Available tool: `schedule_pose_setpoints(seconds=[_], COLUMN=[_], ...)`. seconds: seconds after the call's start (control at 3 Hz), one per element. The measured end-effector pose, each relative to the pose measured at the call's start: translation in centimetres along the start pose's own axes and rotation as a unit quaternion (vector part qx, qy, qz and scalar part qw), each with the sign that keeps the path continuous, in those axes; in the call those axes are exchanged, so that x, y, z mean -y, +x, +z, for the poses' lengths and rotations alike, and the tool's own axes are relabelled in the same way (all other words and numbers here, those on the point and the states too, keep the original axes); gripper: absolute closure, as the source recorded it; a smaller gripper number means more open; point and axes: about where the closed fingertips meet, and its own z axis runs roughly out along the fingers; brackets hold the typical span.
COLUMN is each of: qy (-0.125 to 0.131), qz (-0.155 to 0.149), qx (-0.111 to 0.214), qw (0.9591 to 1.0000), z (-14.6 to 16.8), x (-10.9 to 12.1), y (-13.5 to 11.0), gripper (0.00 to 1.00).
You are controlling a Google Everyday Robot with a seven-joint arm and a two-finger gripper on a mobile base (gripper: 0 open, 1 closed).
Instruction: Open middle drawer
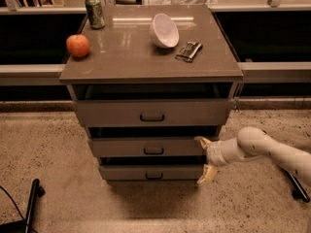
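The middle drawer [146,147] is the second of three taupe-grey fronts in the cabinet, with a small dark loop handle [153,151] at its centre. It stands slightly pulled out, with a dark gap above it. My gripper [204,160] is at the right end of the middle drawer's front, on a white arm coming in from the right. Its fingers are spread, one fingertip [201,141] at the drawer's top right corner and the other [204,178] down by the bottom drawer. It holds nothing.
The top drawer [151,112] and bottom drawer [150,173] have the same handles. On the cabinet top [131,57] sit an apple [77,45], a green can [95,12], a white bowl [164,30] and a small dark object [189,51]. A black pole [30,205] lies on the speckled floor at left.
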Motion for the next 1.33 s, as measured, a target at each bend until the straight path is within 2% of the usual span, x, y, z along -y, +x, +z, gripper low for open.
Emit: schedule_pose_setpoints(seconds=[0.33, 0.67, 1.33], qy=[-0.001, -0.003, 0.017], qz=[-0.018, -0.022, -0.015], qx=[-0.005, -0.011, -0.029], qw=[0.9998, 0.9997, 0.9993], z=[0.8, 1.7, 3.6], x=[1.4, 2.7, 4.9], y=[0.4, 1.1, 3.2], gripper=[0.00, 0.00, 0.03])
